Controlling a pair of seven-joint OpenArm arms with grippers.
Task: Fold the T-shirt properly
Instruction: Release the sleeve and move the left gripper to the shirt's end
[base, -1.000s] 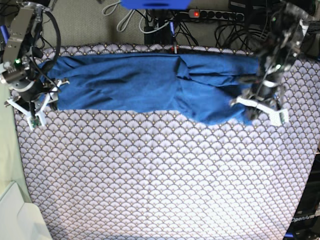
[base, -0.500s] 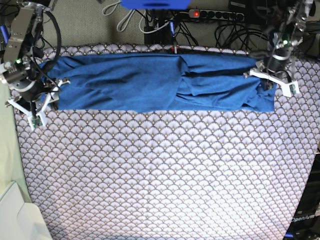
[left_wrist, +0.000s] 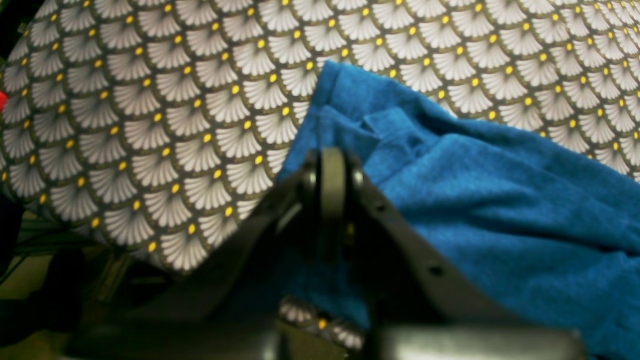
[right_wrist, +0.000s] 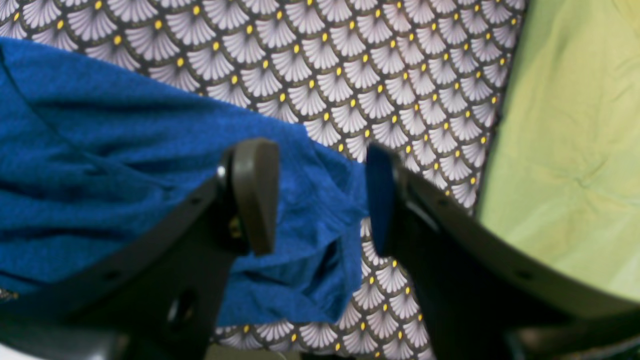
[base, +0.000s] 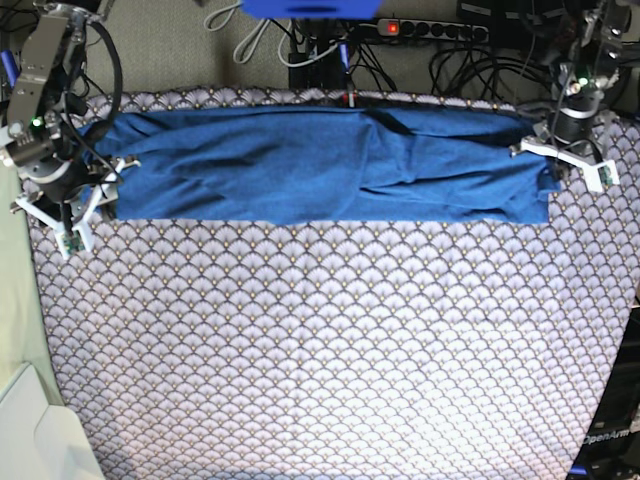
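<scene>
The blue T-shirt (base: 300, 165) lies as a long flat band across the far part of the table, with creases near its middle. My left gripper (base: 562, 158) is at the shirt's right end. In the left wrist view it (left_wrist: 332, 175) is shut, pinching the edge of the T-shirt (left_wrist: 500, 200). My right gripper (base: 78, 205) hovers at the shirt's left end. In the right wrist view it (right_wrist: 317, 200) stands open, one finger (right_wrist: 255, 195) over the T-shirt (right_wrist: 100, 150) and the other finger (right_wrist: 380, 200) just past the shirt's end.
A scallop-patterned tablecloth (base: 320, 350) covers the table. A power strip (base: 430, 30) and cables lie behind the far edge. A white object (base: 30, 430) sits at the near left corner. A green surface (right_wrist: 575, 125) lies beyond the table's left edge.
My left gripper has pulled the shirt's right end outward and toward the far right, stretching the bunched fold into a straight band. The right arm has not moved.
</scene>
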